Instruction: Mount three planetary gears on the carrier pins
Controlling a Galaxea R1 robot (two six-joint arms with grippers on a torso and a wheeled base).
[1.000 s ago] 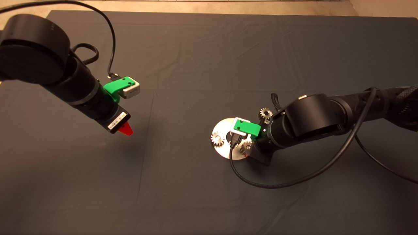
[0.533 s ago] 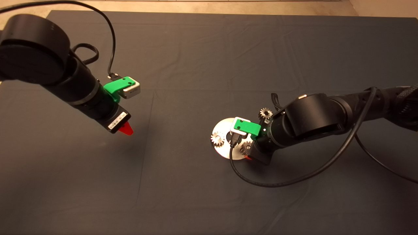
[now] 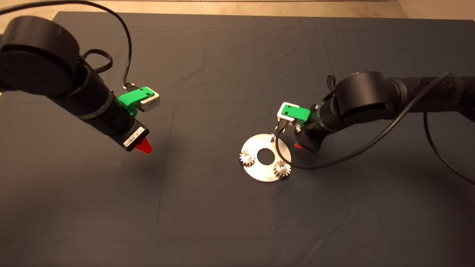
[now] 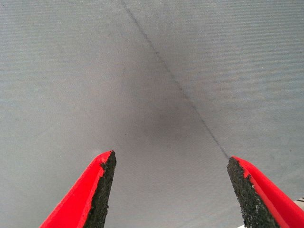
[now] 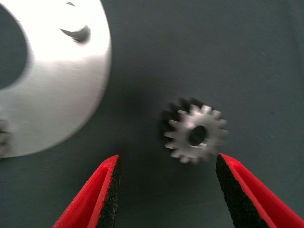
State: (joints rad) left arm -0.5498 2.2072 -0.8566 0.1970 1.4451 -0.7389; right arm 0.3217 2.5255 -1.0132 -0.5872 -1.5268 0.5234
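Resting on the surface (image 3: 222, 74), the disc (image 3: 265, 172) carries two gears (image 3: 246, 157) seated, one pin (image 3: 272, 137) bare, while the right hand (image 5: 166, 190) hovers wide around the last gear (image 5: 195, 134) beside it; left hand (image 4: 171, 190) waits wide, well apart.

We see the dark mat (image 3: 222, 74) covering the table, creased, filling nearly the whole frame. Right of centre the silver disc (image 3: 259, 174) lies flat on it. A loose gear (image 5: 195, 134) lies directly on the mat just beside the disc's upper right edge.
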